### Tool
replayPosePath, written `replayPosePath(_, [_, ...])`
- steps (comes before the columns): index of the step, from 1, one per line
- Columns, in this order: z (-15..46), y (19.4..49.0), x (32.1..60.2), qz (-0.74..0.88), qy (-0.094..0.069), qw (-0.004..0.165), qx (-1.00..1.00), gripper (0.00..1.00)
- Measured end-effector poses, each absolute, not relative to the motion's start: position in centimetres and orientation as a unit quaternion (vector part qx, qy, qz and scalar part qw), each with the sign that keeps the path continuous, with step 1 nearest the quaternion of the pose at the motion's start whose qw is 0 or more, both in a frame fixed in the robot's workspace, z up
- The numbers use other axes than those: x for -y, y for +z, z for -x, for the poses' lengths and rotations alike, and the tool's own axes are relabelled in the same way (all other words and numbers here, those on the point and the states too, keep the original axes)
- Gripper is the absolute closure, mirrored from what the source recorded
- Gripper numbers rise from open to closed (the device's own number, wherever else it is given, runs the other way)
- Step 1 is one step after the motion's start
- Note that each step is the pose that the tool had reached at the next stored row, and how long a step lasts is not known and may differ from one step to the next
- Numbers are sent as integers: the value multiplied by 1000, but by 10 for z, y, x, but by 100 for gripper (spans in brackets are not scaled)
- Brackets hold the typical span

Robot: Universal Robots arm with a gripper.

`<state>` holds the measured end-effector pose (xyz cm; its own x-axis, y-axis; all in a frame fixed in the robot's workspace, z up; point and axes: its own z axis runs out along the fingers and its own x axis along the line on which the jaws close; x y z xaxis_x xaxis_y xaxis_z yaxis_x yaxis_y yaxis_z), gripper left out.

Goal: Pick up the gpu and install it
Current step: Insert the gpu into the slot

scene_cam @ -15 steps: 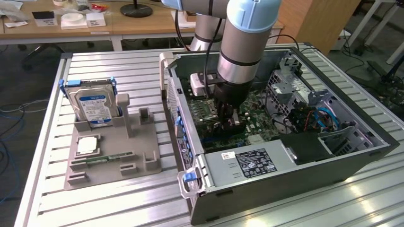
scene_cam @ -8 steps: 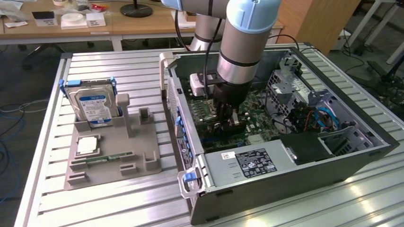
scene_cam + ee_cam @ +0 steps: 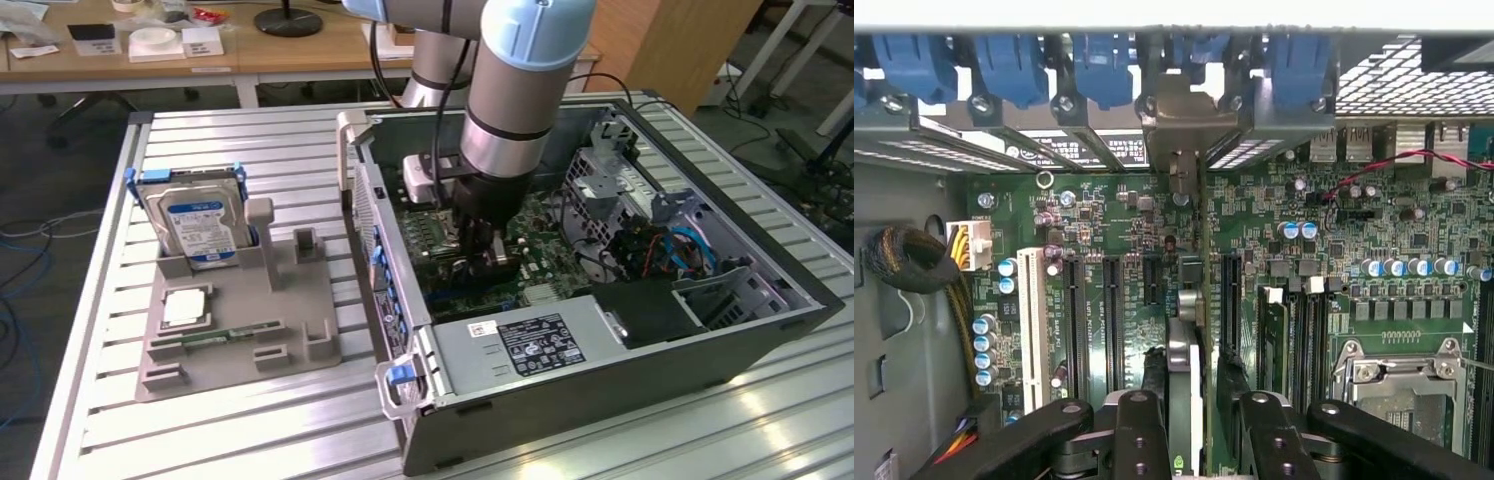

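Your claw (image 3: 1189, 420) is deep inside the computer case (image 3: 587, 390), its fingers straddling the gpu (image 3: 1186, 370), which stands edge-on over a motherboard (image 3: 1104, 230) slot; whether they grip it, you cannot tell. Seating looks underway; next calls for square alignment

The hand's fingertips are inside the computer case (image 3: 747, 330). In the wrist view the gpu (image 3: 1186, 400) stands edge-on, its lower end cut off.
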<state>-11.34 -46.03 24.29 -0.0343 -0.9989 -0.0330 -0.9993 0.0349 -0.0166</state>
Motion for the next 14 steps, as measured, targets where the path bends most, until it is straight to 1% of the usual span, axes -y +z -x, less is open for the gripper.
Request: replayPosePath(14, [113,243,459,695,6,17,-719,66])
